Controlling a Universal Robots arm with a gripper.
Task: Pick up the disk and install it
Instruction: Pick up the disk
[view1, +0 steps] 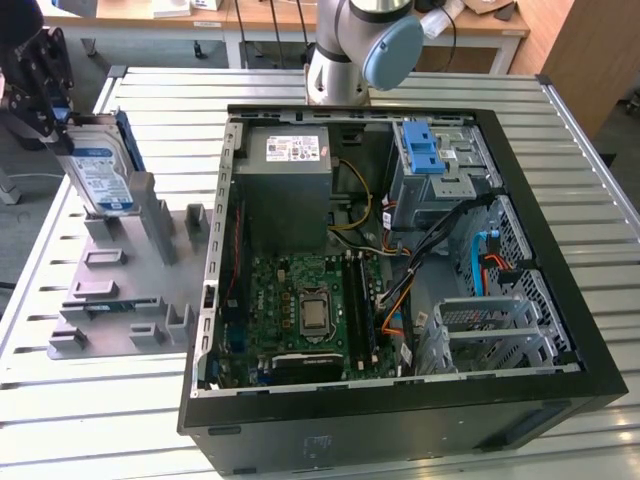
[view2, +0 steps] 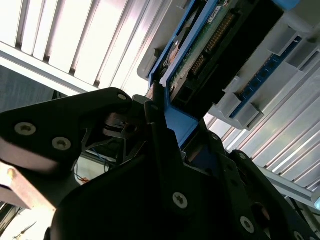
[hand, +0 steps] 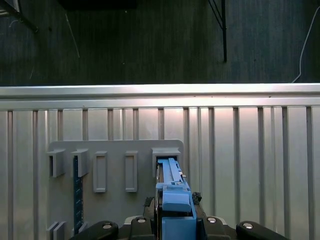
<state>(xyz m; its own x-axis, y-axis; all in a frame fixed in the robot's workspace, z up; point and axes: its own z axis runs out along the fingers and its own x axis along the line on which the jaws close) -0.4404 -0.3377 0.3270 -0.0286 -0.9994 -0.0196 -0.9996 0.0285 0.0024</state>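
Note:
The disk (view1: 100, 172), a silver drive with a white-and-blue label and a blue carrier frame, stands on edge and slightly tilted at the far end of the grey fixture plate (view1: 120, 290), on the exterior view's left. My gripper (view1: 60, 125) is shut on its upper edge. In the second wrist view the black fingers (view2: 160, 130) clamp the blue frame (view2: 177, 120), with the disk's green circuit board (view2: 210, 40) beyond. In the first wrist view the blue frame (hand: 172, 197) runs from the gripper down to a slot in the plate (hand: 120, 150). Whether the disk still rests in the slot I cannot tell.
An open black computer case (view1: 560, 330) lies on the slatted metal table (view1: 80, 420), to the right of the plate. Inside are a grey power supply box (view1: 290, 170), the motherboard (view1: 310, 310), cables, and a drive cage with a blue latch piece (view1: 422, 150). The arm's base (view1: 340, 60) stands behind.

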